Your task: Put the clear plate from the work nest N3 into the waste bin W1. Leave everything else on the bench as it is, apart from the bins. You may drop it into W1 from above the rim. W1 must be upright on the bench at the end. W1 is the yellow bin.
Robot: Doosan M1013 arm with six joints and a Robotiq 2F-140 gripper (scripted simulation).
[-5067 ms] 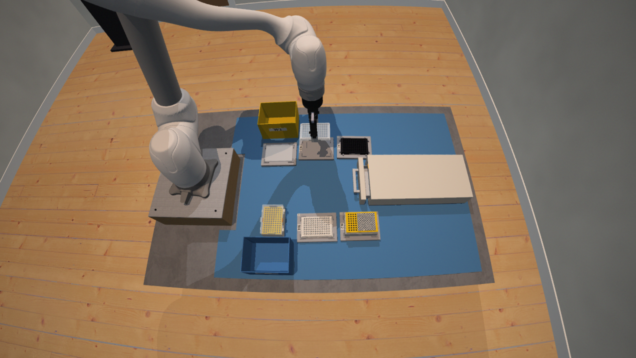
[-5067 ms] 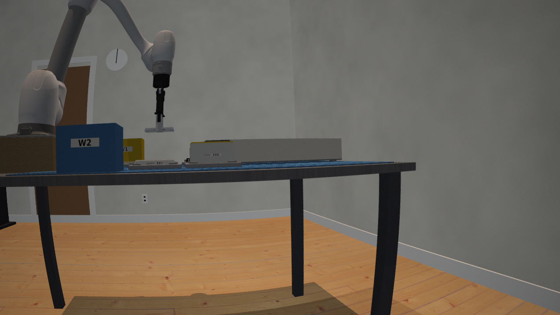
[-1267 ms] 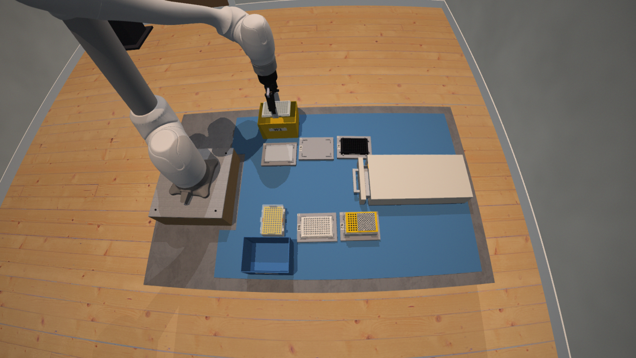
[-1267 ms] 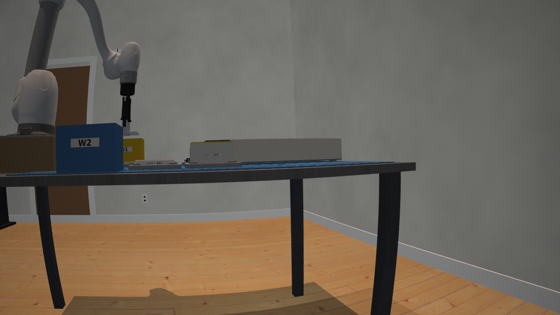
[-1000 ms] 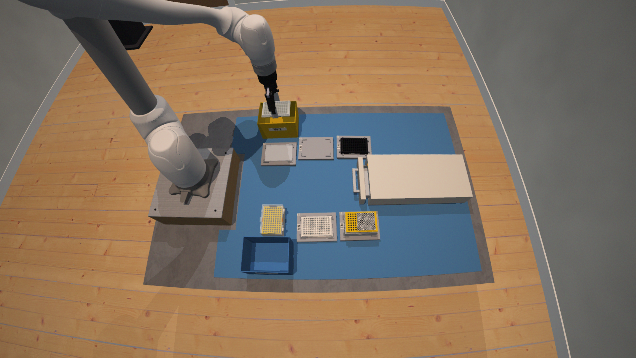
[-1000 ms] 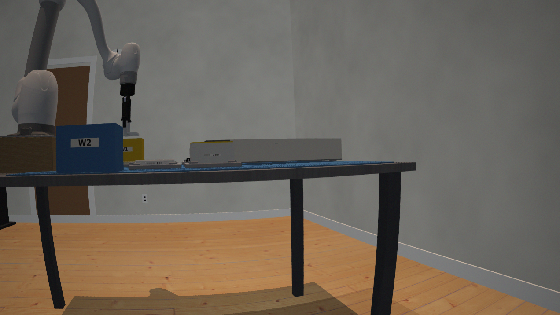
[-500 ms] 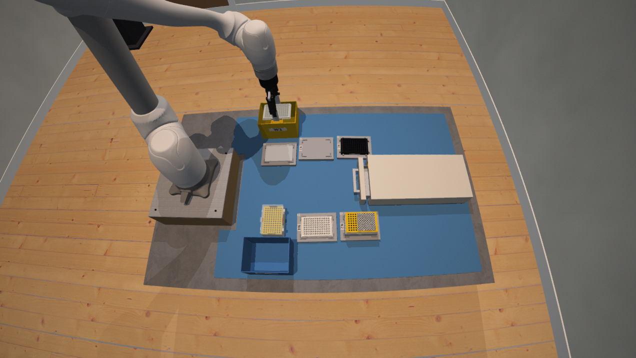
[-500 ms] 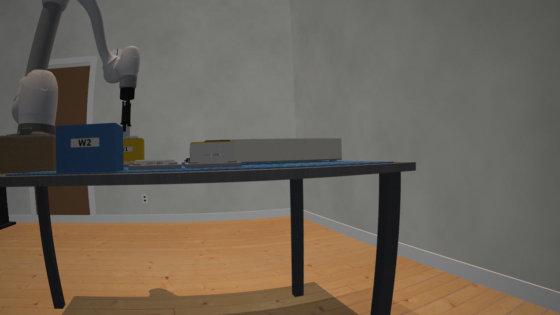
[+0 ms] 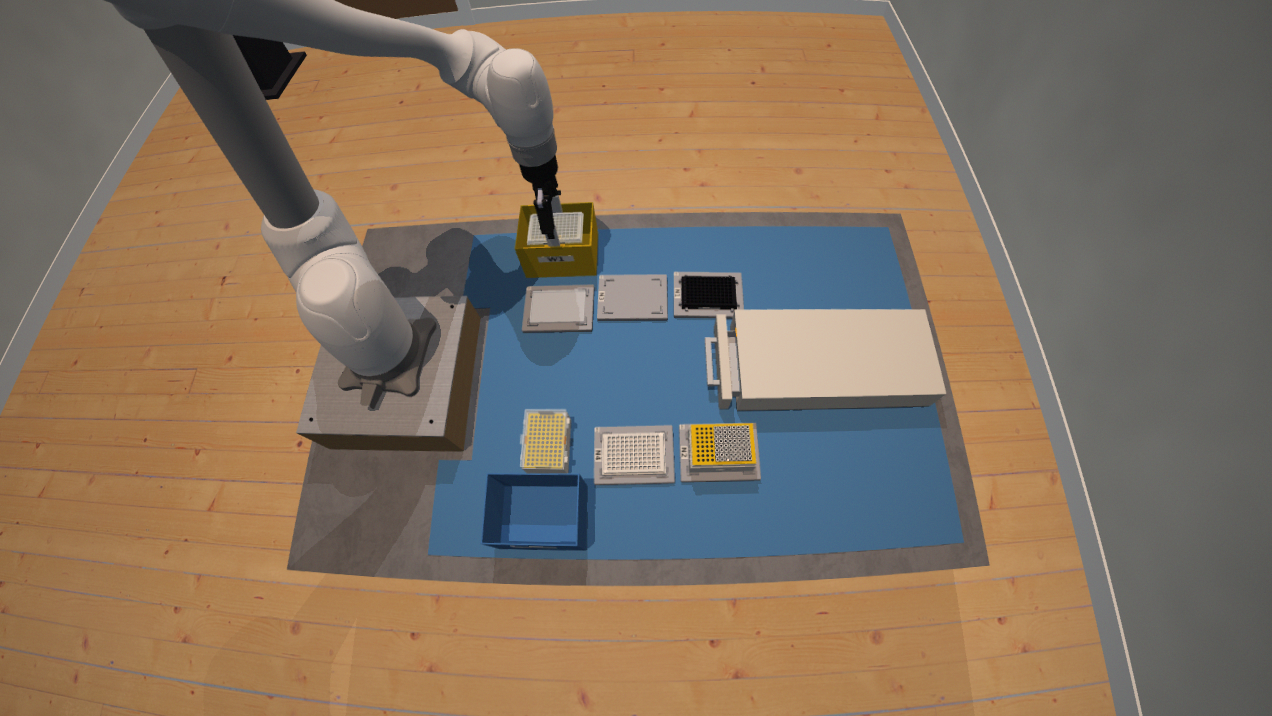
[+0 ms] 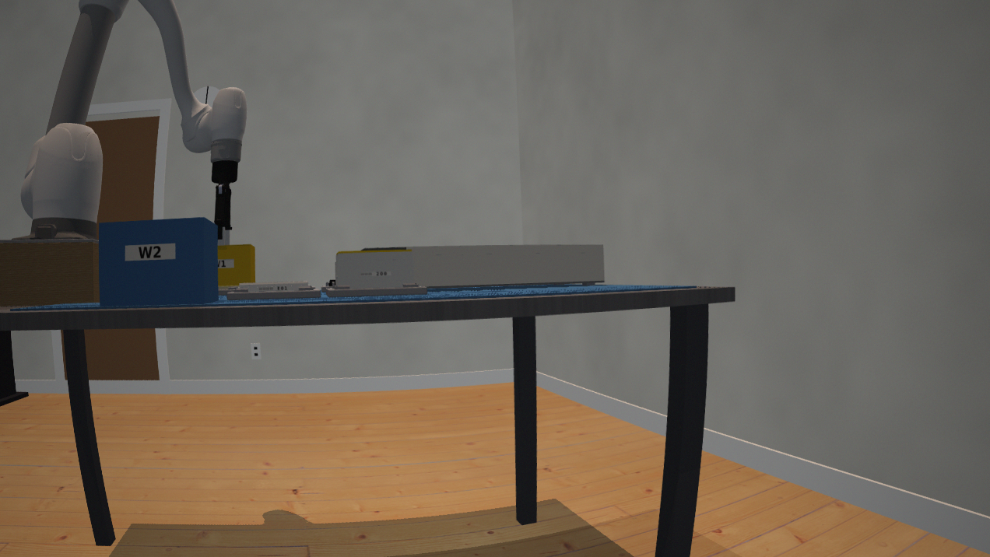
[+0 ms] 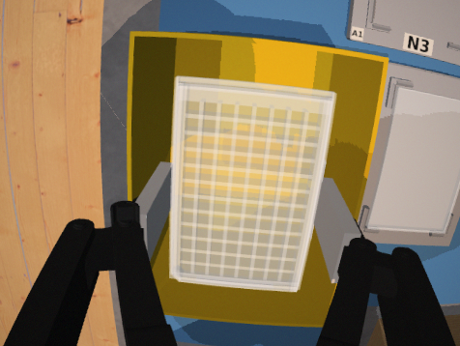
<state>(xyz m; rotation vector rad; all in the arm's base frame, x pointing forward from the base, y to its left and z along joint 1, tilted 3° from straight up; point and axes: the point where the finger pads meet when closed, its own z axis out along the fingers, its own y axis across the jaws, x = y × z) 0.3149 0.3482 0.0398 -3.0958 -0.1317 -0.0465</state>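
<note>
The clear plate (image 11: 246,184), a see-through well plate with a white grid, is held flat between my two finger pads. My gripper (image 11: 244,191) is shut on it by its long sides. It hangs right over the open mouth of the yellow bin W1, within the rim outline. In the top view the plate (image 9: 553,227) sits at the bin's top, with W1 (image 9: 556,247) upright at the mat's back left. In the exterior view my gripper (image 10: 222,214) reaches down to W1 (image 10: 235,264), partly hidden behind the blue bin. Nest N3 (image 9: 632,296) is empty.
A nest with a white lid (image 9: 558,307) lies just in front of W1. A black plate (image 9: 708,291), a large beige box (image 9: 832,355), a yellow-tinted plate (image 9: 544,438), a white plate (image 9: 632,451), a yellow tip box (image 9: 720,444) and the blue bin W2 (image 9: 535,522) stand on the mat.
</note>
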